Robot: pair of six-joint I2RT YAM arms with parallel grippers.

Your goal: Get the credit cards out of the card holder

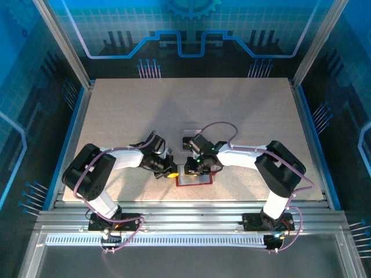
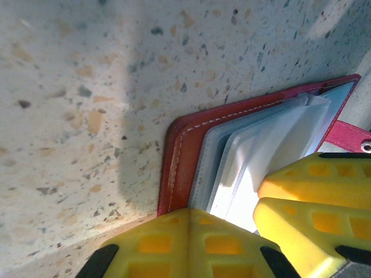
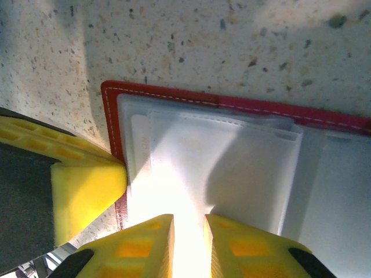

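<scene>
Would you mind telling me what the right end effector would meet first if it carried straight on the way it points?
Most likely the pale pockets of the open card holder, which lie directly ahead of the right end effector; depth is unclear, so it may already touch them.

The card holder (image 1: 194, 177) is laid open on the table (image 1: 243, 110), beneath both grippers. Its left edge is met by the jaws of the left gripper (image 2: 188, 229). Its pockets (image 3: 232, 162) are spread ahead of the jaws of the right gripper (image 3: 188, 231), just beside.
</scene>
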